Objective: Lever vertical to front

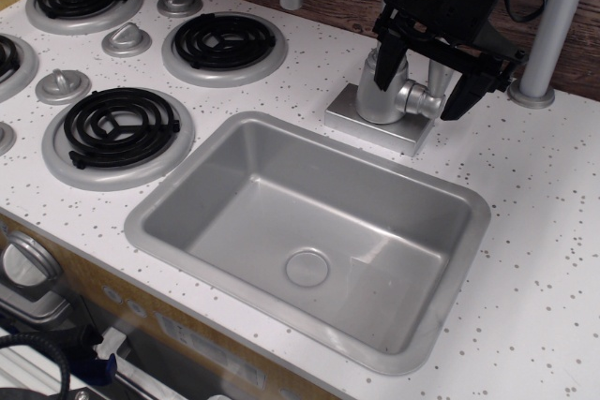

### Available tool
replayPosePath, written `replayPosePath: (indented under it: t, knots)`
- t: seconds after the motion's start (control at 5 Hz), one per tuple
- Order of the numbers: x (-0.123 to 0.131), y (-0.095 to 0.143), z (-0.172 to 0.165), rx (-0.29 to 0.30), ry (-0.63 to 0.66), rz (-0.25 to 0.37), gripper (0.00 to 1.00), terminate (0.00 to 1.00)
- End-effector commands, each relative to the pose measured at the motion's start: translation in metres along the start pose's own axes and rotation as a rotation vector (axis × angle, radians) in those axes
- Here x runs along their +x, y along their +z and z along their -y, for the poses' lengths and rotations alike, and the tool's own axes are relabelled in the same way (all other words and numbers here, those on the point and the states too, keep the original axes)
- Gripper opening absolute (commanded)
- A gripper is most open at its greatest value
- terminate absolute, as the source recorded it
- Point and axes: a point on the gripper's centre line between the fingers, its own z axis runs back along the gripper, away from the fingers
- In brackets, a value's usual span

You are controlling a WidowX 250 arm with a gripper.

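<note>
While black coil burners [118,128] and conical knobs [126,40] fill the left of the white speckled bench [553,231], a pincer hangs over the faucet.
Right of the burners lies the grey sink [187,196]; behind its far rim stands the faucet base [375,117]. The pincer [426,81] straddles it, black fingers apart, and the lever [436,74] rises between them from a round side stub.

White speckled countertop [553,231], carrying a sunken grey sink [309,231] at centre. Left of it, black coil burners [117,128] with silver stove knobs [127,40] between. Behind the sink, a square faucet base [375,124]; at far right, a grey post [553,35].
</note>
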Motion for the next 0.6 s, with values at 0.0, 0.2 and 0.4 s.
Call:
replayPosePath:
  t: [0.0, 0.2, 0.4]
  knots:
    - [0.000, 0.000, 0.000, 0.000, 0.000, 0.000, 1.00, 0.00]
    - [0.004, 0.008, 0.003, -0.015, -0.003, 0.094, 1.00, 0.00]
    - [0.012, 0.017, 0.004, -0.015, -0.046, 0.136, 1.00, 0.00]
